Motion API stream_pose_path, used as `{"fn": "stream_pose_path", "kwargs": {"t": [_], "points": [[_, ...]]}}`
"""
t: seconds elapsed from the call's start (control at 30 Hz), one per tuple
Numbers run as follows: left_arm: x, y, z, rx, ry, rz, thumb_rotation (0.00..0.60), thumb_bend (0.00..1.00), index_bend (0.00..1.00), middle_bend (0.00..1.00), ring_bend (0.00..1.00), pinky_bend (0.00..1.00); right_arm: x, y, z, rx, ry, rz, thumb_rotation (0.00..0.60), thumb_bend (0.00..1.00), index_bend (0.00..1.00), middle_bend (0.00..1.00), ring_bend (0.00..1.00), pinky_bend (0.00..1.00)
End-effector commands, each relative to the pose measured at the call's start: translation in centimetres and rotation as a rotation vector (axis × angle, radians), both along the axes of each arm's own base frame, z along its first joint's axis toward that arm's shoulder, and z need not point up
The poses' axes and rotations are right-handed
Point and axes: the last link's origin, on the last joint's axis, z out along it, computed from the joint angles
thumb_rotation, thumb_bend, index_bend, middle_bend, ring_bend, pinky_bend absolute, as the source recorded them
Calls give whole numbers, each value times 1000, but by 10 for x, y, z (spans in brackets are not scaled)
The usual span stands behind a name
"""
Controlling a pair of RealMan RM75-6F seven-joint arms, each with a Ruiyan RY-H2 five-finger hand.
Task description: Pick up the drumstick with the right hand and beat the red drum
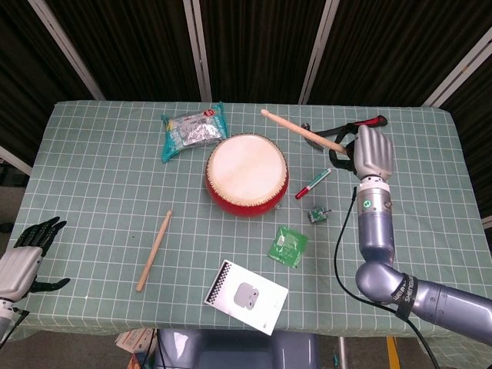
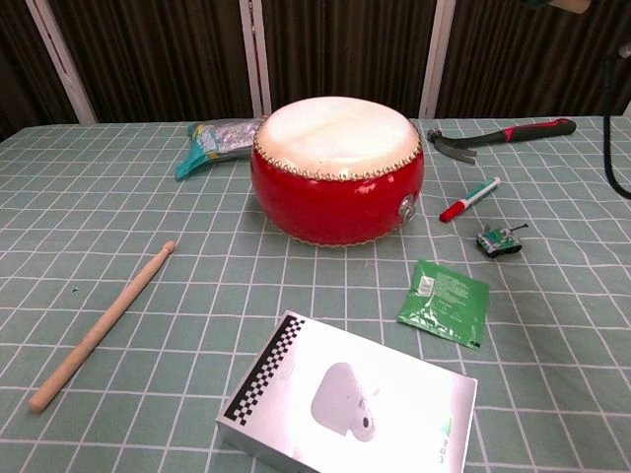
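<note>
Now the right robot hand (image 1: 372, 151) grips the drumstick (image 1: 301, 130), its shaft reaching left, tip apparently behind the red drum (image 1: 246, 172), probably above its skin.

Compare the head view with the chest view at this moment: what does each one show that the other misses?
Only the head view shows the right hand holding a raised drumstick and the left hand low beside the table. Only the chest view shows the drum's red side wall fully. Both show the drum, the spare drumstick, hammer, marker, green packet and white box.
</note>
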Motion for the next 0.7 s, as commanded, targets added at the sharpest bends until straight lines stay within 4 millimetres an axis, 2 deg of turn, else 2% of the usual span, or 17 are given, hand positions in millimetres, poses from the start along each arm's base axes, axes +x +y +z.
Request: {"fn": "stream_pose_path", "kwargs": {"t": [0.03, 0.2, 0.33, 0.4, 0.47, 0.53, 0.7], "points": [[0, 0, 0, -1, -3, 1, 600, 0, 0, 0, 0, 0, -1, -3, -17, 35, 8, 0, 600, 566, 944, 1000, 1000, 1000], [0, 1, -1, -7, -10, 9, 600, 0, 0, 0, 0, 0, -6, -3, -65, 91, 237, 46, 600, 567, 944, 1000, 1000, 1000], [1, 1, -3, -18, -15, 10, 600, 0, 0, 0, 0, 0, -3, 1, -109, 109, 725, 195, 600, 568, 944, 1000, 1000, 1000], [1, 1, -2, -18, -17, 11, 600, 0, 0, 0, 0, 0, 3, 1, -125, 79, 882, 259, 600, 569, 944, 1000, 1000, 1000], [0, 1, -2, -16, -24, 17, 600, 0, 0, 0, 0, 0, 9, 0, -131, 49, 919, 277, 600, 570, 944, 1000, 1000, 1000], [0, 2, -1, -15, -27, 24, 600, 0, 0, 0, 0, 0, 14, -2, -129, 29, 891, 263, 600, 571, 944, 1000, 1000, 1000], [-1, 2, -1, -22, -37, 38, 600, 0, 0, 0, 0, 0, 25, -8, -101, -41, 637, 185, 600, 570, 944, 1000, 1000, 1000]]}}
